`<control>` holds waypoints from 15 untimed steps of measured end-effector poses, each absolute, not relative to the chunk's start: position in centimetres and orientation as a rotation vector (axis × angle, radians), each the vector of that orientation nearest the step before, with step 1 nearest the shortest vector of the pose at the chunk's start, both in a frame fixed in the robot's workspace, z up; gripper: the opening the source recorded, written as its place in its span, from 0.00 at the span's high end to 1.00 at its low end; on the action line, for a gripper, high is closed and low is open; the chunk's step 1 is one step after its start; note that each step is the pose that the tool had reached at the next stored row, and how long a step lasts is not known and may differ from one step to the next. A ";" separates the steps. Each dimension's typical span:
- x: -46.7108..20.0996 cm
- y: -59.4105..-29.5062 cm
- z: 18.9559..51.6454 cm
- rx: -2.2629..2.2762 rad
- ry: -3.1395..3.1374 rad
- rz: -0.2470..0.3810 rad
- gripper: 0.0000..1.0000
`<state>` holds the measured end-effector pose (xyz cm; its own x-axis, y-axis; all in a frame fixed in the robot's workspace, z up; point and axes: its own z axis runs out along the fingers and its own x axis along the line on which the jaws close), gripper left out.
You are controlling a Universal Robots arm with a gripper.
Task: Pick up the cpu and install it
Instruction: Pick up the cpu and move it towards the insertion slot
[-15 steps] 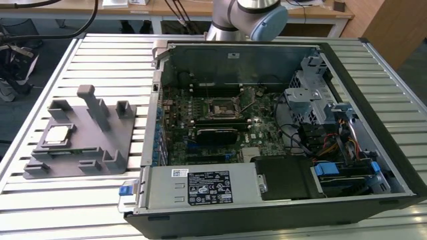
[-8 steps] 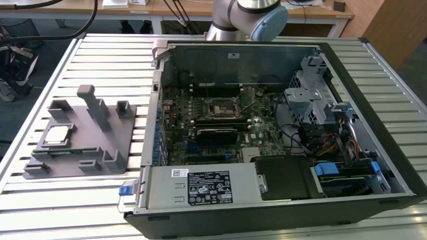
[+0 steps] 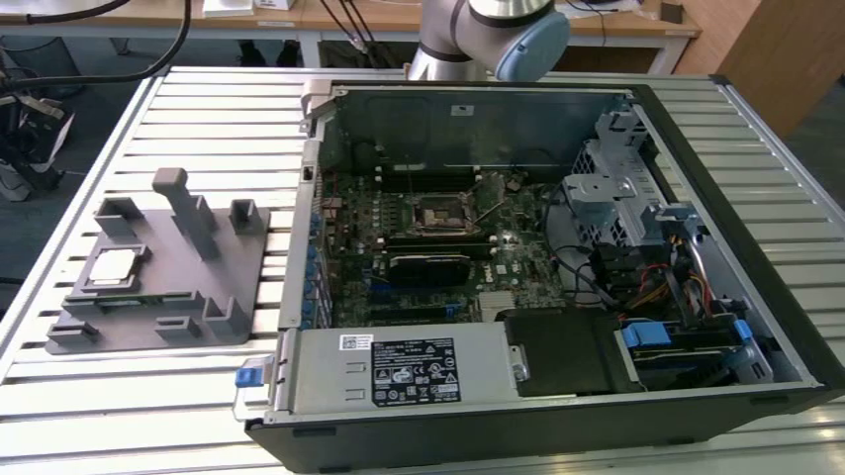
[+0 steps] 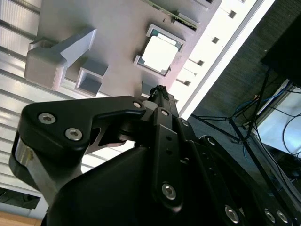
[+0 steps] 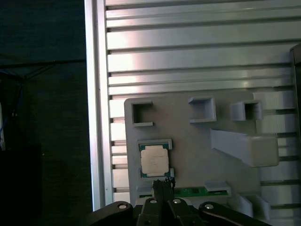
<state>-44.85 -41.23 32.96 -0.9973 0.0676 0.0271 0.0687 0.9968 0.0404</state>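
The cpu (image 3: 117, 264) lay in its grey tray (image 3: 218, 317) on the bench (image 3: 198, 109), at nine o'clock from the computer case (image 3: 739, 178) in the exterior view. The end effector (image 5: 162, 182), fingers together and empty, hung just short of it.

The fingers (image 5: 160, 189) hang above a holder tray (image 5: 188, 136), which lies on the slatted worktop (image 5: 188, 52). The cpu (image 5: 154, 160) sits in a recess of the tray, just beyond the fingertips and not touching them. A slanted post (image 5: 240, 148) stands on the tray off to one side of the fingers. Small pockets (image 5: 202, 109) lie farther out, past the cpu. An open computer case (image 3: 739, 188) lies on the worktop just beside the tray, on the exterior view's right. Inside the case the motherboard (image 3: 396, 193) lies flat, with its socket (image 3: 434, 213) near the middle.
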 end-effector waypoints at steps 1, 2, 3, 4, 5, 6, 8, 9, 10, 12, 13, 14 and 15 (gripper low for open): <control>-44.9 -41.2 32.9 -0.106 -3.113 -0.064 0.89; -44.9 -41.2 32.9 -0.106 -3.113 -0.064 0.89; -44.9 -41.2 32.8 -0.106 -3.113 -0.062 0.89; -44.9 -41.2 32.7 -0.106 -3.114 -0.059 0.89; -44.9 -41.2 32.7 -0.106 -3.114 -0.056 0.89; -44.9 -41.3 32.6 -0.106 -3.114 -0.054 0.89; -45.0 -41.3 32.3 -0.105 -3.114 -0.050 0.89; -45.0 -41.3 32.2 -0.103 -3.114 -0.049 0.89; -45.0 -41.4 32.0 -0.101 -3.114 -0.049 0.89; -45.0 -41.4 31.8 -0.093 -3.114 -0.049 0.89; -45.0 -41.4 31.7 -0.091 -3.114 -0.049 0.89; -45.0 -41.4 31.6 -0.090 -3.114 -0.049 0.89; -45.0 -41.4 31.5 -0.090 -3.114 -0.049 0.89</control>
<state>-45.00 -41.43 31.52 -0.9980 0.0573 0.0266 0.0581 0.9978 0.0308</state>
